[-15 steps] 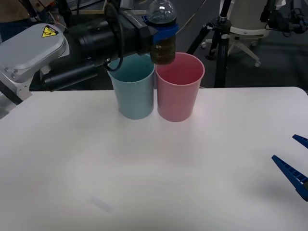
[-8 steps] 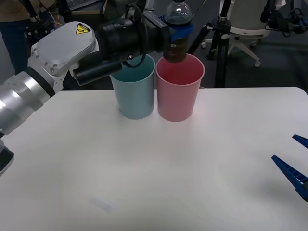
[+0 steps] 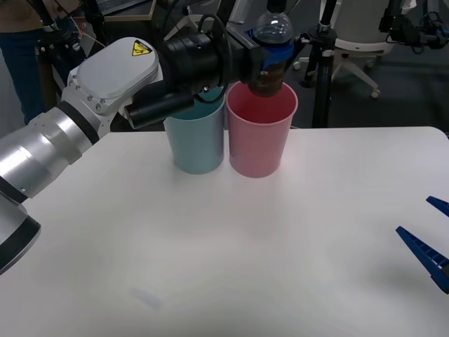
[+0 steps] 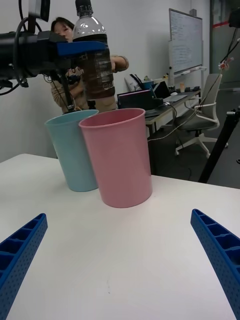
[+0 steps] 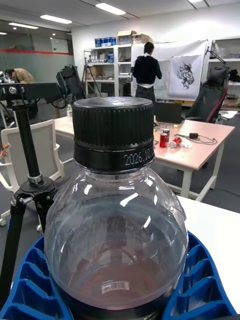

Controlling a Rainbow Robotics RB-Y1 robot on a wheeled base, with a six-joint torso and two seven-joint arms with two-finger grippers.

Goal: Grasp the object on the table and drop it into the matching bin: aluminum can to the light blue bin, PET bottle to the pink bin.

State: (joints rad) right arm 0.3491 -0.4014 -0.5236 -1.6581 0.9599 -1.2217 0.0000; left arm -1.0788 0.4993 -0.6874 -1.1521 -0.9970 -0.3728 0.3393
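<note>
The left gripper (image 3: 270, 56) clamps its blue ribbed fingers (image 5: 30, 280) around the small clear ribbed plastic bottle with a black cap and dark brownish liquid (image 3: 270, 53), holding it upright in the air above the mouth of the tall pink plastic cup-shaped bin (image 3: 261, 133). The tall pale blue plastic bin (image 3: 198, 140) stands touching the pink one on the large white tabletop (image 3: 231, 253). The right gripper (image 4: 120, 265) is held well above the table's right edge, fingers spread wide, holding nothing.

Office chair (image 3: 361, 35), tripod (image 3: 316, 56), whiteboard (image 4: 185, 41).
</note>
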